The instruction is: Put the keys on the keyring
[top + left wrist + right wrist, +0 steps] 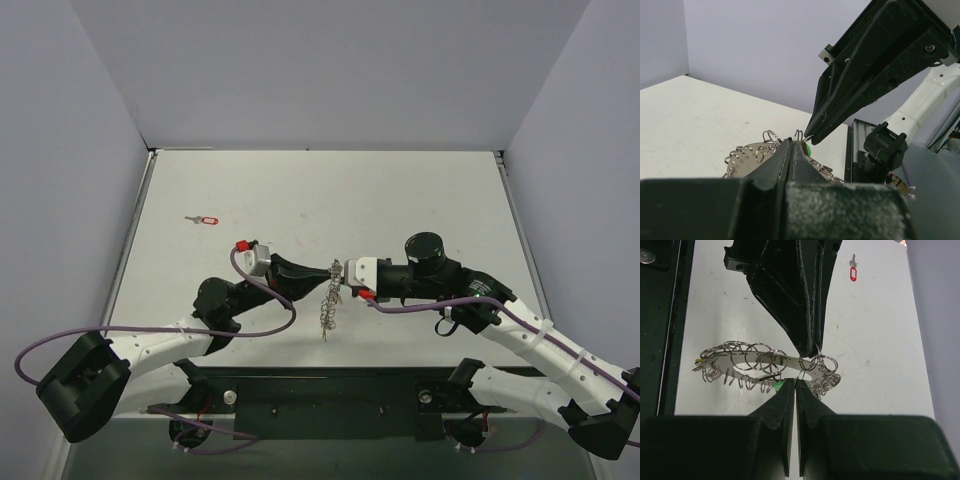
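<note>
1. Arm position. In the top view both arms rise from the black mounting rail (330,395) at the lower edge of the frame and reach inward. Their tips meet just below frame centre, above the white tabletop (400,200).

2. Left claw (791,144). The fingers are pressed fully together. In the right wrist view this claw comes down from the top of the frame, and its tip is clamped on the upper edge of the keyring (790,361), right of frame centre.

3. Right claw (795,382). The fingers are almost together. The tips sit against the lower rim of the keyring, directly opposite the left claw tip. Whether they pinch the rim, a wire loop or the key cannot be told.

4. Keyring. It is held off the tabletop between the two claw tips. In the top view it appears edge-on, hanging from the tips toward the lower part of the frame. Small wire rings (760,351) line its rim, and a yellow piece shows at its left end in the right wrist view.

5. Green key (784,384). Only a sliver of the green head is visible. It touches the keyring rim, just left of the right claw tips.

6. Red key (853,274). It lies flat on the tabletop, well apart from both claws. It is in the upper left area of the top view and at the upper right of the right wrist view.
</note>
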Motion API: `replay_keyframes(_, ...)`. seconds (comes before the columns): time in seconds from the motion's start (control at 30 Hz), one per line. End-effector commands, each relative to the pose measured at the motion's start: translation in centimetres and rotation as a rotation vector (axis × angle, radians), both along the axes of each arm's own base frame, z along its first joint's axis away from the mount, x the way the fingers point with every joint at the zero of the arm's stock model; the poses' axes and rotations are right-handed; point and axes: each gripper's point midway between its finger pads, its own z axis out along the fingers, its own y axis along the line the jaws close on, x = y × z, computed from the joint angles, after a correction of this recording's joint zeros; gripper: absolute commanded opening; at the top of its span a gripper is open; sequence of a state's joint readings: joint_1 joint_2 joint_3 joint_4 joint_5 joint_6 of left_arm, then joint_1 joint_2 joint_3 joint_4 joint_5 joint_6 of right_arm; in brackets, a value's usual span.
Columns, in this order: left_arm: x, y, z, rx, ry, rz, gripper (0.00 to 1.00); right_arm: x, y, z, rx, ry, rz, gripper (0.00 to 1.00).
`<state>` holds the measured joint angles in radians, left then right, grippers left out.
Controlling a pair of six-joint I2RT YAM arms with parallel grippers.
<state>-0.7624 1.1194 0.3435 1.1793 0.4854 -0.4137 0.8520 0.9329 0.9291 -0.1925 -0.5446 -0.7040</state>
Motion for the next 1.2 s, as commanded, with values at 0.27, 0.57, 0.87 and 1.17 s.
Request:
replay_keyframes(0.27, 0.4, 3.1, 7.3, -0.352, 0.008, 0.161, 0.0, -1.9, -0.7, 0.0, -0.007, 0.094, 0.022, 0.0)
replay_keyframes(0.57, -0.2, 1.7, 6.5, -0.268, -0.047, 0.107, 0.0, -1.2, -1.4, 5.5, 0.162, 0.243, -0.068, 0.29)
replay_keyframes(0.87, -2.7, -0.4, 7.4, -0.231, -0.133, -0.076, 0.0, -1.7, -2.8, 10.2, 0.323, 0.69, -0.101, 0.51)
replay_keyframes(1.17, -2.2, -1.3, 8.9, -0.299, -0.118, -0.053, 0.0, 0.6, -5.1, 10.9, 0.396, 0.942, -0.19, 0.51)
